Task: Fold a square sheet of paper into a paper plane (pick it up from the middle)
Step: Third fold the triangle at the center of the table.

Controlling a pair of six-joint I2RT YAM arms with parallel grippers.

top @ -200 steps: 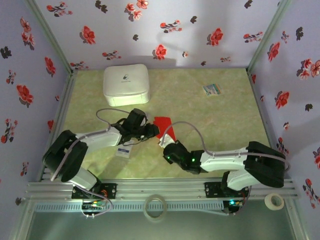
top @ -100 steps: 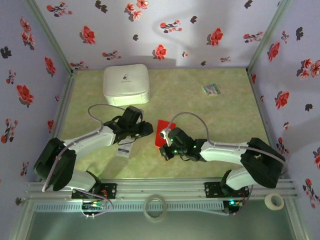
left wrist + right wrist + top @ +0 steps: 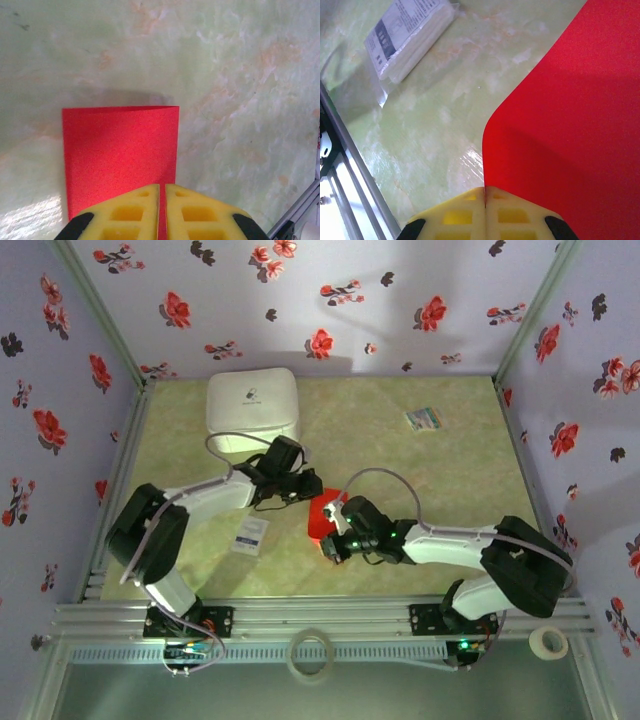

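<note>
I look down into a small booth with three walls papered in pale lilac, scattered with red and dark flowers: the back wall [image 3: 330,310], the left wall [image 3: 45,390] and the right wall [image 3: 595,390]. Grey posts [image 3: 105,315] run up both back corners. The tabletop [image 3: 450,490] is a glossy, pale green marbled sheet with faint orange veins, and in the wrist views I see soft white glare on it [image 3: 30,215]. Light falls from above and leaves a brighter patch on the back wall. A ribbed aluminium rail [image 3: 330,618] crosses the near edge, with a dull grey-green surface [image 3: 420,690] below it.
</note>
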